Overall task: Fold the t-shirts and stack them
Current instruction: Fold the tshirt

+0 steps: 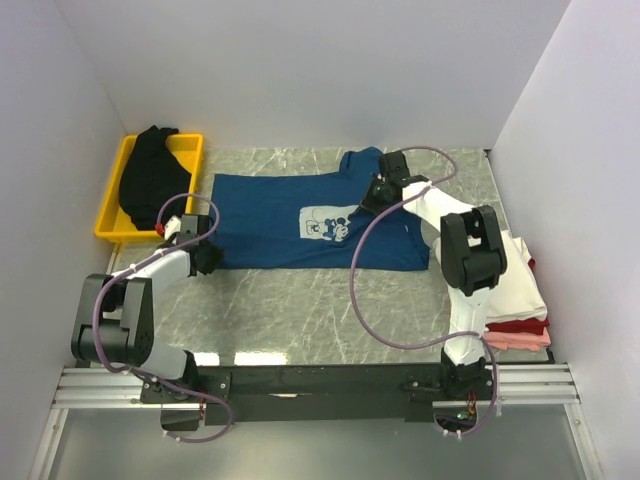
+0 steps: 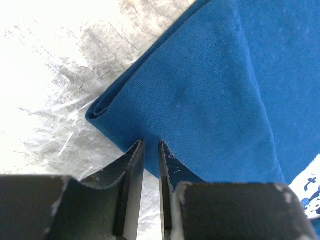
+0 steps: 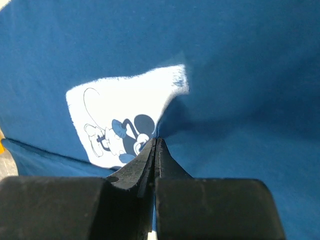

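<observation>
Left gripper (image 2: 151,145): hard up against its wrist lens, jaws a thin slit apart, tips right at the doubled hem corner of the dark blue t-shirt (image 1: 270,215). Whether cloth sits inside that slit, I can't tell.
Right gripper (image 3: 155,142): jaws pressed together, blue cloth puckering up into the tips just beside the mouse print (image 3: 110,120). That's a firm pinch on the shirt.
Dark blue t-shirt: near side folded over, print-up across the middle of the tabletop (image 1: 300,310), closer to the far edge, with its hem towards the left edge and its collar end towards the right.
Why one arm at each end: my read is that this keeps the cloth taut and lets a whole side travel together when the fold goes over.
Black t-shirt (image 1: 150,175): heaped unfolded in the yellow tray (image 1: 112,232) at the far left corner, parked out of the working area.
Folded stack: at the right edge towards the near corner, white tee (image 1: 520,275) on top, red tee (image 1: 515,327) and pink tee (image 1: 520,342) beneath, well apart from the blue one.
Progress: blue one partly folded, and the black one comes after it.
Watch for: a pinch through one layer only, which would drag the print askew.
</observation>
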You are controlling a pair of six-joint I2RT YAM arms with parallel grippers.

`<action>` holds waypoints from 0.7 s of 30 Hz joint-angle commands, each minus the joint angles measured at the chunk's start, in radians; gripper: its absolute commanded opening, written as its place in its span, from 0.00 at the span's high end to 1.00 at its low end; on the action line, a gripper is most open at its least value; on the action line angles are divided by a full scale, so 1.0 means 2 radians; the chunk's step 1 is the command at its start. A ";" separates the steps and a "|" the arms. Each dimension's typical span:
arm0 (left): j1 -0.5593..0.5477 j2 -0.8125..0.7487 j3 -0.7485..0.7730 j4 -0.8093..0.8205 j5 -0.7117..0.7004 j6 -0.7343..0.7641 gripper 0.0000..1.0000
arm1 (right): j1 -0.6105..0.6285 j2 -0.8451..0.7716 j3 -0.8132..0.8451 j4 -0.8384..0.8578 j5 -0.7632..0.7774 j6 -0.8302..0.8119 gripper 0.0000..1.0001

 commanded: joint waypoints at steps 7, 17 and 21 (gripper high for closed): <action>0.001 -0.023 -0.007 0.001 -0.004 0.013 0.77 | 0.020 0.043 0.058 0.011 -0.011 -0.001 0.99; 0.001 -0.070 -0.010 -0.004 0.004 0.017 0.59 | 0.020 -0.003 0.056 0.006 -0.012 -0.028 0.49; 0.001 -0.100 -0.010 -0.025 -0.003 0.015 0.57 | 0.015 -0.062 0.027 -0.021 0.015 -0.030 0.49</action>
